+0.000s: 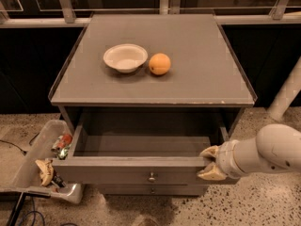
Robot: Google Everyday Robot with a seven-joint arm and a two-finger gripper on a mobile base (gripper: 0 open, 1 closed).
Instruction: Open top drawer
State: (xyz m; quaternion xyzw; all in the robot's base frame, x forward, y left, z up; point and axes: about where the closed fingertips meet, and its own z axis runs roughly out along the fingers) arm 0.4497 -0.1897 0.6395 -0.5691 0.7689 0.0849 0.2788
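The top drawer [117, 171] of the grey cabinet stands pulled out, with its plain grey inside showing and a small round metal knob [151, 176] at the centre of its front. My gripper [209, 163] is at the right end of the drawer front. One tan fingertip [209, 151] lies over the front's top edge and the other sits against its face, so the gripper is shut on the front panel. My white arm [268, 154] reaches in from the right.
A white bowl [125, 57] and an orange [160, 63] sit on the cabinet top [202, 74]. A narrower drawer front [178, 190] shows below. A clear bin [28, 166] of snacks stands on the floor at left, with cables beside it. A white post [288, 95] stands at right.
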